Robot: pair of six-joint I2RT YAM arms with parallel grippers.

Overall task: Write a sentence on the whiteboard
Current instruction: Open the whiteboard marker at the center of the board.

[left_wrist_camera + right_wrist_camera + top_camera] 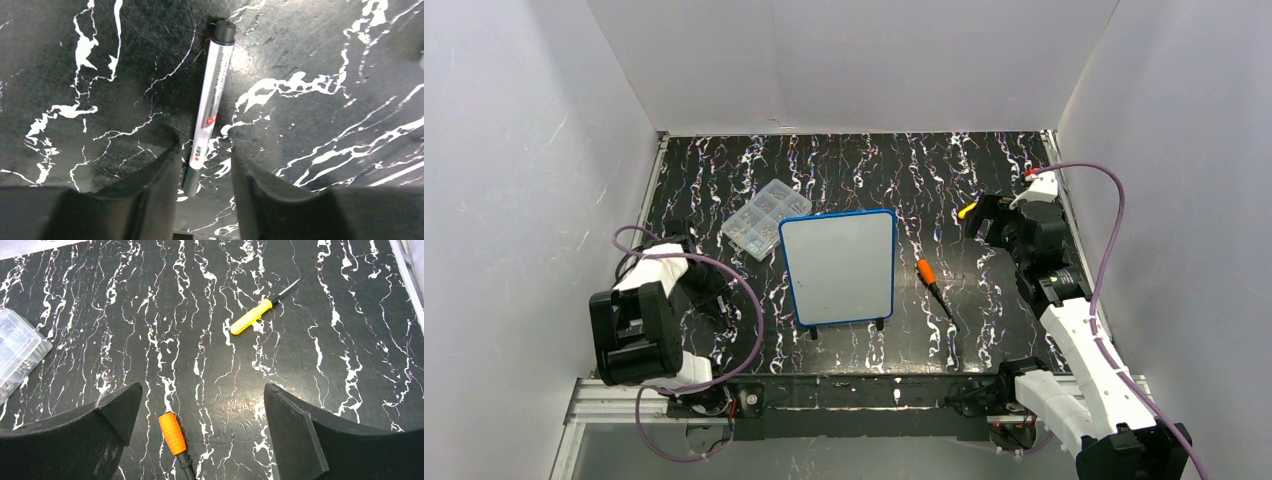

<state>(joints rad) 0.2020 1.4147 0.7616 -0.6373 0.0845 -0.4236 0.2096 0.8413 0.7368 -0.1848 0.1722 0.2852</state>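
Left gripper (204, 154) parted astride marker (212, 95), right gripper (202, 390) wide, whiteboard (839, 265) between them

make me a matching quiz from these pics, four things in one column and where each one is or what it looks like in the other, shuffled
Things:
1. whiteboard
2. marker
3. orange-handled screwdriver
4. clear compartment box

Descriptions:
A. lying flat, one end between the open fingers of the left tool
B. by the whiteboard's far left corner
C. blue frame, white face, in the middle of the top view
D. lying just to the right of the whiteboard

Pairs: 1-C, 2-A, 3-D, 4-B
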